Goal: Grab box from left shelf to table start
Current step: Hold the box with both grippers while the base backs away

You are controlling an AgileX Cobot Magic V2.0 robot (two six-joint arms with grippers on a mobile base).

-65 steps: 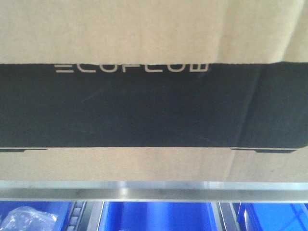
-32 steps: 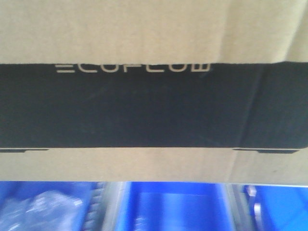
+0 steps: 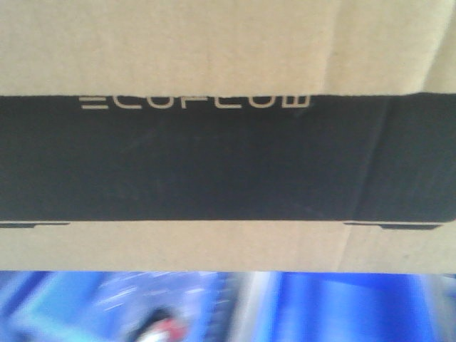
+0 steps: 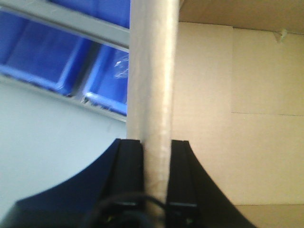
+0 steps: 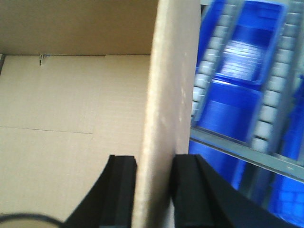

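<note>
The brown cardboard box (image 3: pixel 228 43) with its black rectangle and pale "ECOFLOW" lettering fills the front view. My left gripper (image 4: pixel 156 147) is shut on the box's left wall (image 4: pixel 152 71), one finger inside and one outside. My right gripper (image 5: pixel 154 164) is shut on the box's right wall (image 5: pixel 171 85) in the same way. The open inside of the box shows in both wrist views. A silver rail of the left shelf (image 4: pixel 71 21) crosses the left wrist view, and another (image 5: pixel 242 145) the right wrist view. The table is not seen.
Blue plastic bins sit below the box in the front view (image 3: pixel 342 306), blurred. More blue bins show in the left wrist view (image 4: pixel 42 57) and on roller tracks in the right wrist view (image 5: pixel 247 42). A pale floor or wall (image 4: pixel 47 142) lies at lower left.
The silver shelf rail under the box has dropped out of the front view and the blue bins now blur beneath; the box stays fixed in frame, so it moves with me.
</note>
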